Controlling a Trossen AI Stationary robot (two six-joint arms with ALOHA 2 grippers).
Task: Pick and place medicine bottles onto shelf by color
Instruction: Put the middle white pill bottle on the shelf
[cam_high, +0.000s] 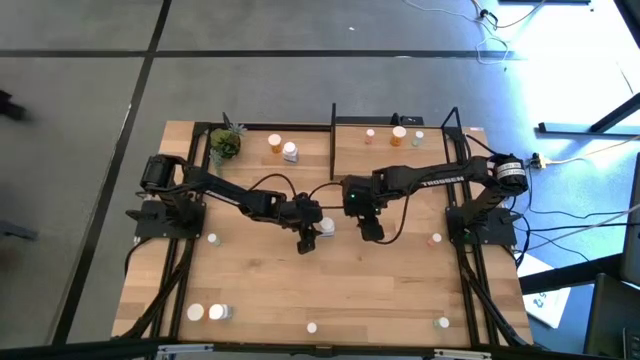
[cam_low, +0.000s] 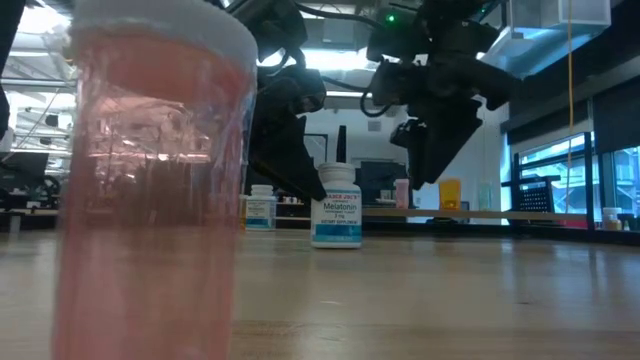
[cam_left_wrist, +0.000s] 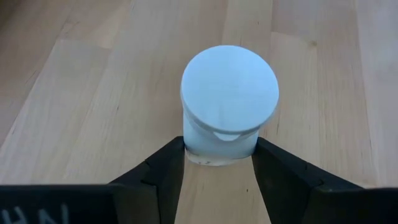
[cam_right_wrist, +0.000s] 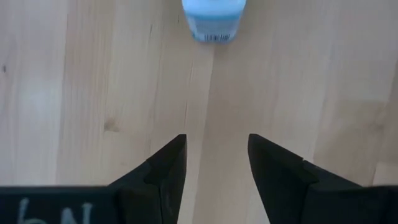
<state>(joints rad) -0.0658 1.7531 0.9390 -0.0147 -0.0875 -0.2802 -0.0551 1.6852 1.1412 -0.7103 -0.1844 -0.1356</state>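
A white medicine bottle (cam_high: 325, 228) with a white cap and a blue "Melatonin" label (cam_low: 336, 206) stands upright on its base at mid table. My left gripper (cam_high: 305, 240) reaches it from the table's left and is shut on it. My right gripper (cam_high: 372, 234) hangs open above the table just to the bottle's right (cam_low: 440, 150), with nothing between its fingers (cam_right_wrist: 216, 162). The foot of a white, blue-labelled bottle (cam_right_wrist: 213, 18) shows ahead of it. The shelf (cam_high: 440, 128) stands along the far edge and bears an orange (cam_high: 399, 135), a pinkish (cam_high: 370, 133) and a pale bottle (cam_high: 418, 138). My left gripper pinches the bottle's upper body (cam_left_wrist: 205, 152) between its two fingertips (cam_left_wrist: 171, 158), below the cap. The fingers slant down from the table's left. The bottle stays upright with its base on the table (cam_low: 336, 243).
A green potted plant (cam_high: 225, 143), an orange bottle (cam_high: 275, 143) and a white one (cam_high: 290, 152) stand at the far left. Loose bottles dot the table (cam_high: 213, 238) (cam_high: 436, 239) (cam_high: 207, 312) (cam_high: 312, 327) (cam_high: 442, 322). A pink bottle (cam_low: 150, 180) stands right before the low camera.
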